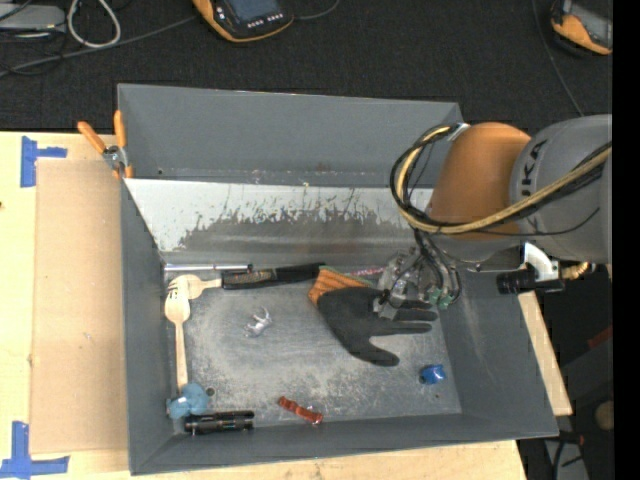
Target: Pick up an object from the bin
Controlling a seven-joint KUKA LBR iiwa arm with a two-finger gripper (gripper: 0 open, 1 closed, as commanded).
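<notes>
The arm (565,173) comes in from the right, its grey housing lying high above the right rim of the bin (290,133). An orange cover (480,173) caps the wrist, above the back right corner of the bin's floor. Black and yellow cables (397,180) loop out from the cover's left side and run back along the arm. Below the cover the wrist turns downward. The claw (408,296) hangs low over the right half of the floor, nearer the back wall than the front, pointing down and slightly left.
</notes>
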